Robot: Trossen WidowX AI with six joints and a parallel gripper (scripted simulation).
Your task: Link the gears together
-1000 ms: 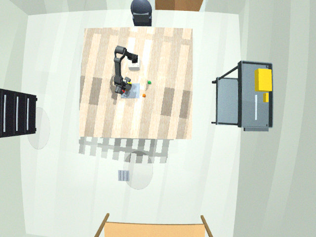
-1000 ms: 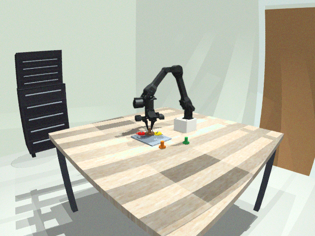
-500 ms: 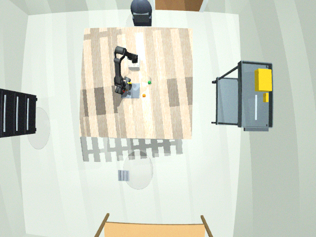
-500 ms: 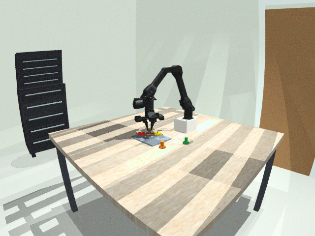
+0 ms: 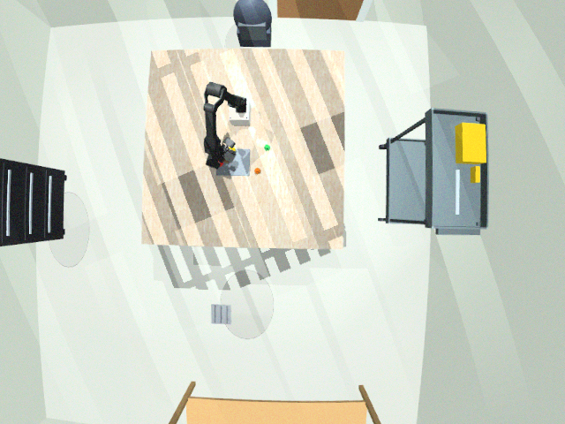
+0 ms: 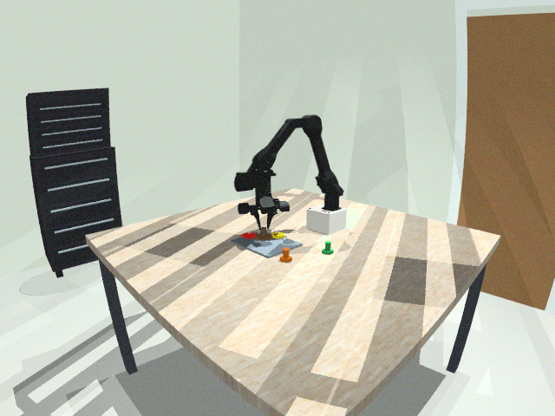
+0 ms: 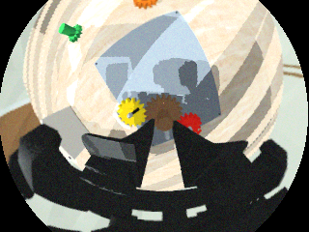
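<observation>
A brown gear lies on the grey board between the yellow gear and the red gear. Its teeth reach both in the wrist view. My gripper is slightly open, its fingertips low on either side of the brown gear's hub. Whether that gear sits fully flat is hard to tell. A green gear and an orange gear stand on the table. Pegs are not distinguishable.
The white arm base stands behind the board. The arm reaches over the board's red and yellow gear side. The wooden table carries striped shadows, and shadows also cross the board.
</observation>
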